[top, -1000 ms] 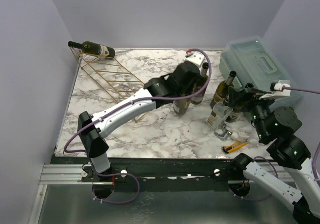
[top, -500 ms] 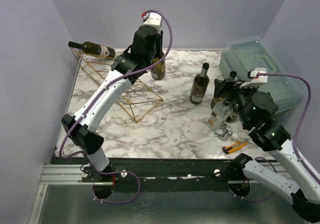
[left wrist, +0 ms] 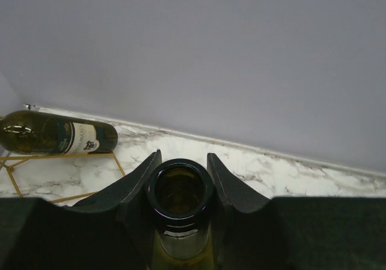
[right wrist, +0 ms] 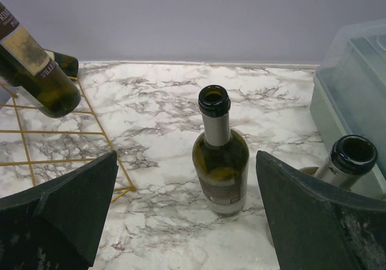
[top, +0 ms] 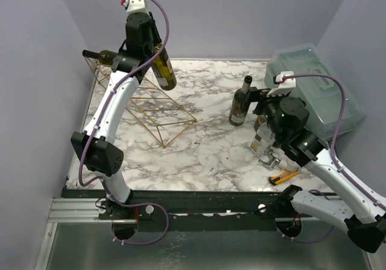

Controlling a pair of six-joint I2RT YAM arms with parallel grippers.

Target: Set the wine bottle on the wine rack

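Marble tabletop [top: 205, 155] between lilac walls. The left gripper [top: 146, 46] clamps the neck of the wine bottle [top: 164, 70], held aloft, tilted base-down over the far end of the gold wire wine rack [top: 145, 104], near a racked bottle [top: 114, 58]. The right gripper [right wrist: 186, 155] gapes wide and empty, well apart. Half a second earlier the wine bottle hung upright, farther right.

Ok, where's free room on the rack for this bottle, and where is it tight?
Free: rungs of the wine rack nearer than the lying bottle at its far end; also bare marble between rack and standing bottle. Crowded: the right side, around the plastic box and right hand.
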